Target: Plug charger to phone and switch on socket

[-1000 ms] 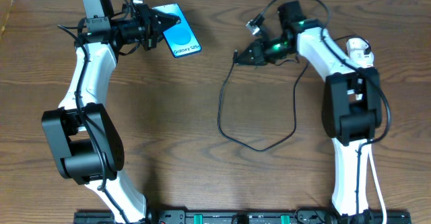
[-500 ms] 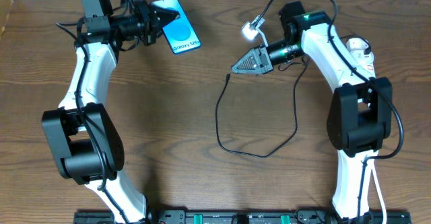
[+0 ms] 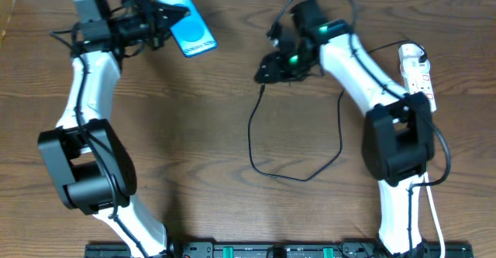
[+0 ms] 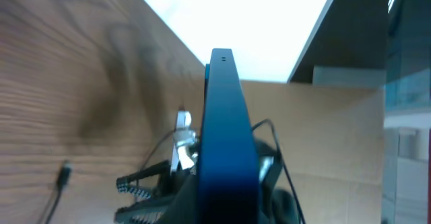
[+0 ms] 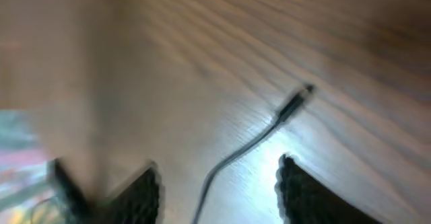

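Hovering low over the table [image 3: 194, 149], the right claw [image 3: 263, 72] shows its fingers [image 5: 141, 194] spread wide, nothing pinched. The charger [image 3: 252, 138] lead runs up through the gap, and its small connector tip [image 5: 294, 105] lies flat on the wood just ahead of the fingertips, untouched. Over at the far left, the left claw [image 3: 172, 16] is pressed tight on the phone [image 3: 192, 35], holding it clear of the table by one end; the wrist view sees it edge-on, standing tall. The socket [image 3: 417, 70] sits at the right edge, well apart from both claws, and its switch is too small to read. So the job in hand looks like picking up that connector, and here's how to do it cleanly: come down square over the stiff connector body, not the limp lead behind it, and pinch just behind the tip so the plug end pokes out past the fingers. The right wrist picture is smeared, so slow right down before closing. Mind the big slack loop on the table, too: lift gently so it trails rather than tugs. Which edge of the phone carries the port, I cannot tell from here.
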